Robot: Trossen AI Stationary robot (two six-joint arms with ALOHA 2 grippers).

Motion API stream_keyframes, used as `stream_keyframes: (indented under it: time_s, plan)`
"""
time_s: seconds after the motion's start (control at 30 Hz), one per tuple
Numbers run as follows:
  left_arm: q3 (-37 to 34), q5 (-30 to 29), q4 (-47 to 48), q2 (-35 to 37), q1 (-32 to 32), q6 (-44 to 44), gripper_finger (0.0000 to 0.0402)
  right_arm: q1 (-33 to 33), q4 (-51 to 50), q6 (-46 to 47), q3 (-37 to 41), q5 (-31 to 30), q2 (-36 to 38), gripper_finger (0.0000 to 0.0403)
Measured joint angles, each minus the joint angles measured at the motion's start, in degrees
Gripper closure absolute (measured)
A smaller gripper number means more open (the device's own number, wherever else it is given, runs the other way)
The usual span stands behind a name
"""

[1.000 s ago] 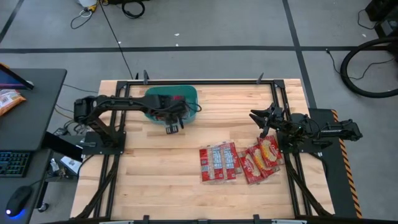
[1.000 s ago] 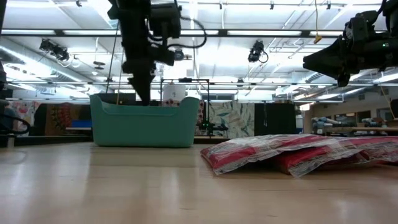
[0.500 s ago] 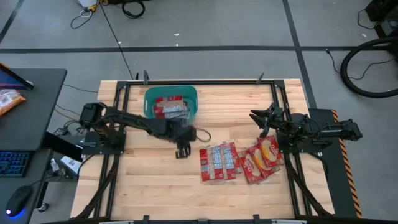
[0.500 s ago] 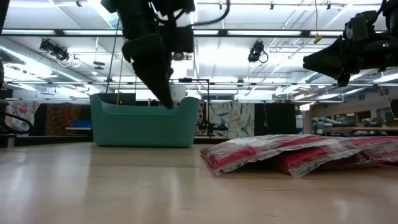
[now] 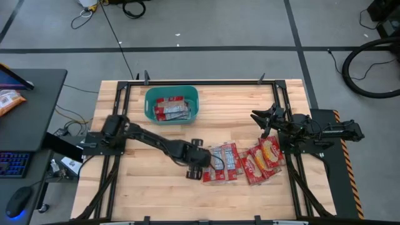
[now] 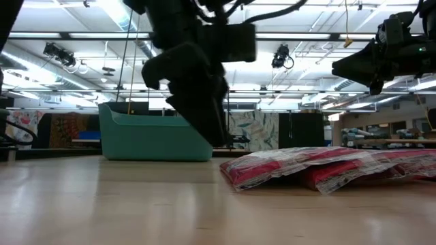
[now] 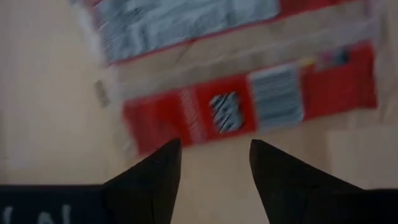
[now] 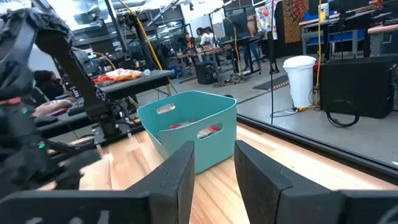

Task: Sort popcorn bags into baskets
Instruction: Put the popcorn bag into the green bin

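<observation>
The left gripper [image 5: 195,172] hangs over the table [image 5: 150,187] at the left edge of the bag pile, its fingers [image 7: 149,177] spread apart with nothing between them. In the left wrist view a red bag [image 7: 249,112] lies just ahead of the fingertips, showing a barcode panel and a small black-and-white striped mark; the print is too blurred to read. A second bag [image 7: 186,25] with a grey-white panel lies just beyond it.

The loose bags sit in 2 clusters on the right half of the table: red ones with white-grey panels [image 5: 220,162] beside the left gripper, and red ones with yellow-orange pictures [image 5: 265,157] touching them on the right. From the low view the pile [image 6: 327,167] lies flat and overlapped.

The teal basket [image 5: 150,94] stands near the far edge, well apart from the pile, with a few bags [image 5: 171,109] inside.

The right gripper [image 5: 265,120] waits above the table's right side, fingers [image 8: 177,177] parted and empty, facing the basket [image 8: 186,134].
</observation>
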State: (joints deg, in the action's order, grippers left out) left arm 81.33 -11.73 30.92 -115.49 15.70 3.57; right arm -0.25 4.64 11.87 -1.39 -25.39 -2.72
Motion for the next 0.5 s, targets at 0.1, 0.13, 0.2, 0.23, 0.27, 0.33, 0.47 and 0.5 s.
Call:
stream_keyframes:
  time_s: [0.1, 0.13, 0.2, 0.23, 0.27, 0.33, 0.47, 0.5]
  plan:
    - [3.1, -1.1, -0.1, -2.6, 1.9, 0.0, 0.0194, 0.0, 0.0, 0.0, 0.0, 0.0, 0.0, 0.0285]
    - [4.0, -2.0, -0.3, -3.2, 2.6, 0.0, 0.019, 0.0, 0.0, 0.0, 0.0, 0.0, 0.0, 0.0285]
    - [5.3, -4.3, -0.5, -3.8, 4.2, -0.3, 0.0182, 0.0, 0.0, 0.0, 0.0, 0.0, 0.0, 0.0285]
    - [5.7, -5.6, -1.1, -4.0, 5.0, -0.5, 0.0179, 0.0, 0.0, 0.0, 0.0, 0.0, 0.0, 0.0285]
    - [6.0, -7.0, -1.7, -4.1, 5.8, -0.5, 0.0176, 0.0, 0.0, 0.0, 0.0, 0.0, 0.0, 0.0285]
    - [6.5, -9.6, -2.0, -4.2, 7.3, -0.2, 0.017, 0.0, 0.0, 0.0, 0.0, 0.0, 0.0, 0.0285]
    - [6.9, -12.0, -4.9, -4.2, 9.8, 2.8, 0.0158, 0.0, 0.0, 0.0, 0.0, 0.0, 0.0, 0.0285]
    - [6.9, -12.4, -5.8, -4.2, 10.2, 3.7, 0.0154, 0.0, 0.0, 0.0, 0.0, 0.0, 0.0, 0.0285]
